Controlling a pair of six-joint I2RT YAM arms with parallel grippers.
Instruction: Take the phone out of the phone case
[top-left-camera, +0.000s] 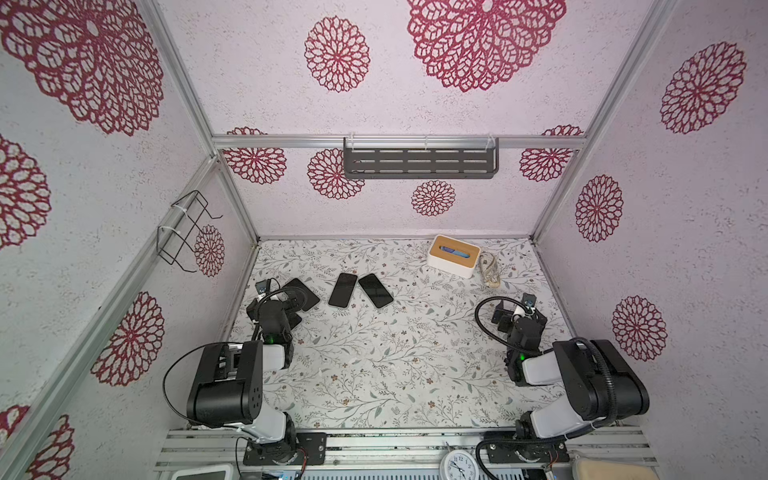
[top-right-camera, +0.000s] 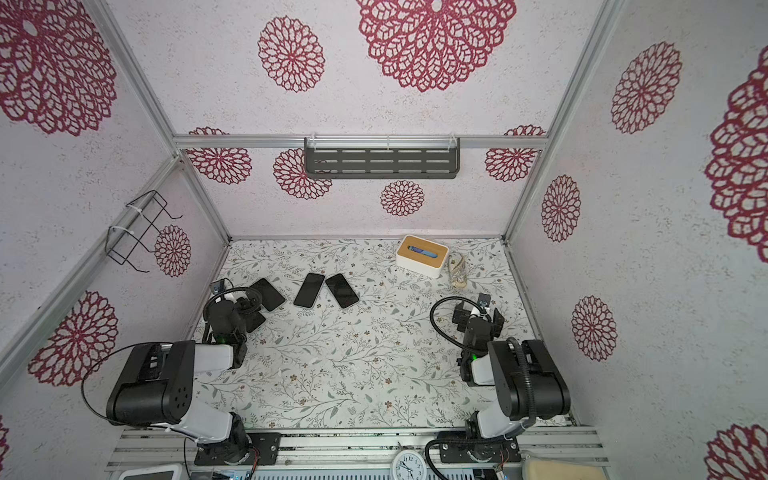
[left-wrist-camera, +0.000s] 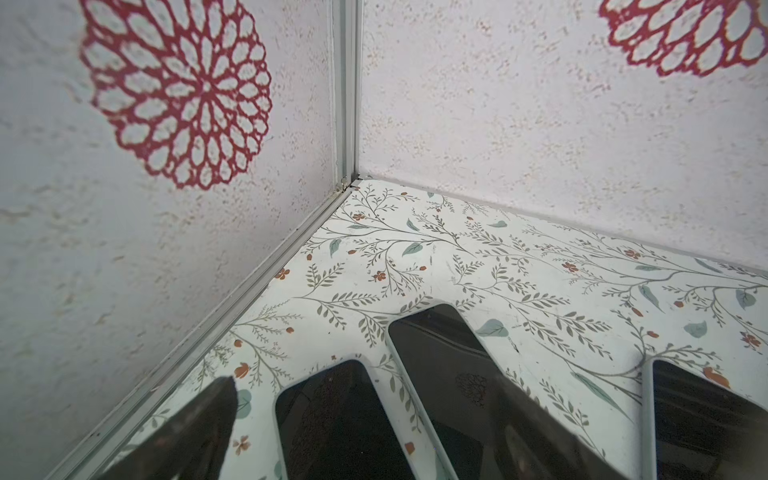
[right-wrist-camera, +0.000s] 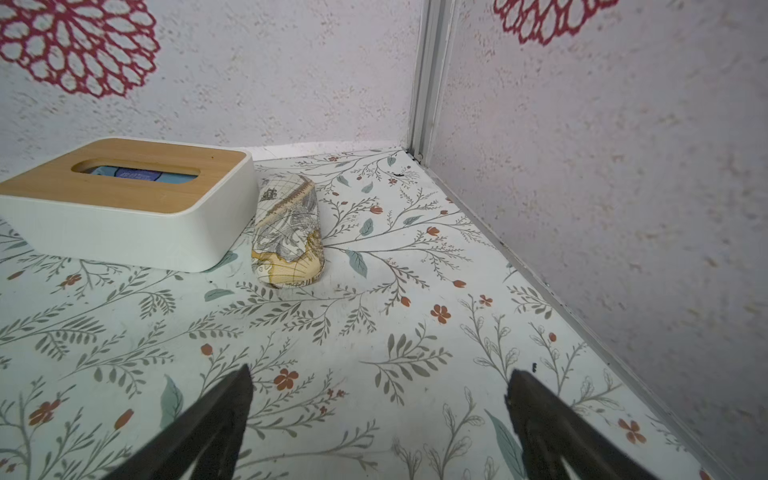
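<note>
Phones (top-left-camera: 343, 290) lie flat on the counter (top-left-camera: 374, 365). Left hand (top-left-camera: 295, 309) and right hand (right-wrist-camera: 380, 378) are both spread wide, empty.

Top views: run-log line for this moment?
left gripper open, at leftmost phone | right gripper open, empty, above table | no phone gripped

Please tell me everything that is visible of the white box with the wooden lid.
The box is white, low, round-cornered, plastic by its look. A wooden lid covers it; its oval slot shows something blue inside. It stands flat on the floral table near the back wall. A map-printed pouch lies beside it; whether they touch is unclear.
</note>
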